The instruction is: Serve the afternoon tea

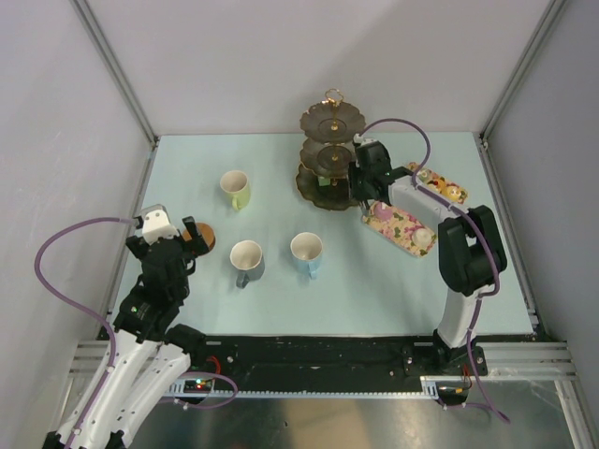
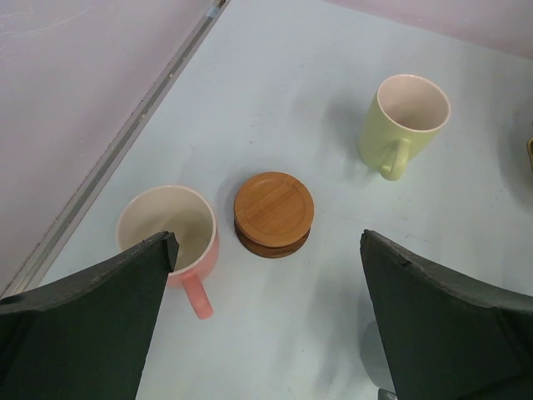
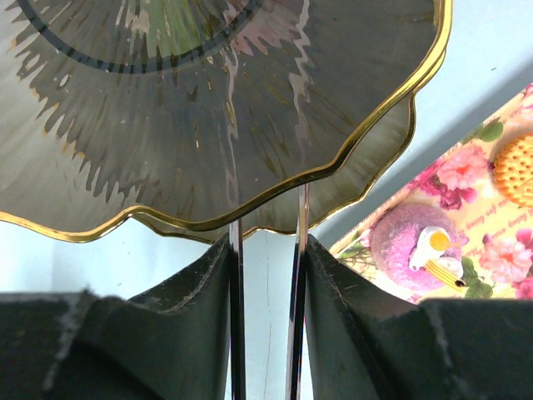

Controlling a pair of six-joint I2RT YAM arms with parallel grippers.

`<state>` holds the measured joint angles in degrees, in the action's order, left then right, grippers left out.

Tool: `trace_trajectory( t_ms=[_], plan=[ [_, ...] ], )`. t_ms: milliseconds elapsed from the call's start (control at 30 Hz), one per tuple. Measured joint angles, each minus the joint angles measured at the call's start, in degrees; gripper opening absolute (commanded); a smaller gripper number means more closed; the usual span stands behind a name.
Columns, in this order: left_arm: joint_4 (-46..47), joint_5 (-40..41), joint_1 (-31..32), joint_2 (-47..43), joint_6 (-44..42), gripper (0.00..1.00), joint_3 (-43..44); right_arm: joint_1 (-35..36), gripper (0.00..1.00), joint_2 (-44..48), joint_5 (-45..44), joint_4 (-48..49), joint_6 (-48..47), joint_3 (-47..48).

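The dark gold-rimmed stand [image 1: 329,154] rises at the back centre, with a green cake [image 1: 325,184] on its lowest tier. My right gripper [image 1: 358,192] is beside that tier, partly open around thin metal tongs [image 3: 236,317] whose blades run under the scalloped rim [image 3: 208,108]. My left gripper [image 2: 268,240] hangs open over the table, holding nothing. Just ahead of it are a pink mug [image 2: 166,229] and a stack of brown coasters [image 2: 273,212]. A yellow-green mug [image 1: 236,189], a grey mug [image 1: 247,262] and a blue mug [image 1: 307,253] stand on the table.
A floral tray [image 1: 402,224] lies right of the stand with a pink cake [image 3: 408,242] and a round biscuit [image 3: 515,171] on it. A second floral tray [image 1: 438,185] lies behind it. Metal frame rails border the left wall [image 2: 125,142].
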<state>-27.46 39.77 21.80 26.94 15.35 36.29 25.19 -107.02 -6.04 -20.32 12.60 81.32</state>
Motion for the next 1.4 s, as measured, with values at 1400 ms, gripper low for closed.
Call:
trace_trajectory(
  t_ms=[1400],
  plan=[
    [0.3,-1.0,0.3,-0.8,-0.4,1.00,0.0,1.4,0.58,10.2,-3.2,-7.1,-0.2,-7.0]
  ],
)
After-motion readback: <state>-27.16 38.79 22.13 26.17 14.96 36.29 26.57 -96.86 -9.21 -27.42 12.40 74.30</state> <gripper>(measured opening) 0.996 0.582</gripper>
